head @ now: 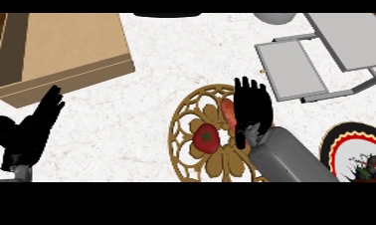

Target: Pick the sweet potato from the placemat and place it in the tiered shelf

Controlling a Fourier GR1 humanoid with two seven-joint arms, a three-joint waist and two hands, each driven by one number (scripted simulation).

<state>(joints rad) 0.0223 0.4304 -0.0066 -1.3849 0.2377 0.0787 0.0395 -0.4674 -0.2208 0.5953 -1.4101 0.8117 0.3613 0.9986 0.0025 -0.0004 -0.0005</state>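
A: Sweet potato (pixel 228 111): look and position?

B: Reddish-orange, elongated, lying lengthwise away from the robot. Only a narrow strip shows, because its right side is hidden under the right hand (pixel 252 107). It sits on the placemat (pixel 220 162), in the far right part.

A: Describe the placemat.

B: Round, gold openwork with a petal pattern, flat on the pale speckled counter (pixel 161 79). A red tomato (pixel 206 137) with a green stem also lies on it, just left of and nearer than the sweet potato. The two are close, but I cannot tell whether they touch.

A: Right hand, state?

B: Black, fingers straight and held side by side, pointing toward the far edge. It overlaps the sweet potato's right flank. Nothing is curled round the vegetable, so no grasp shows. Whether the palm rests on it or hangs above it cannot be told from this angle.

A: Left hand?

B: The left hand (pixel 33 132) is at the lower left edge, open, fingers up, resting. It holds nothing.

A: The shelf?

B: The tiered shelf (pixel 294 64) is grey metal and stands at the upper right, close to the placemat.

A: Other items?

B: There is a cardboard box (pixel 66 50) at the upper left. A patterned plate (pixel 339 144) lies at the right edge.
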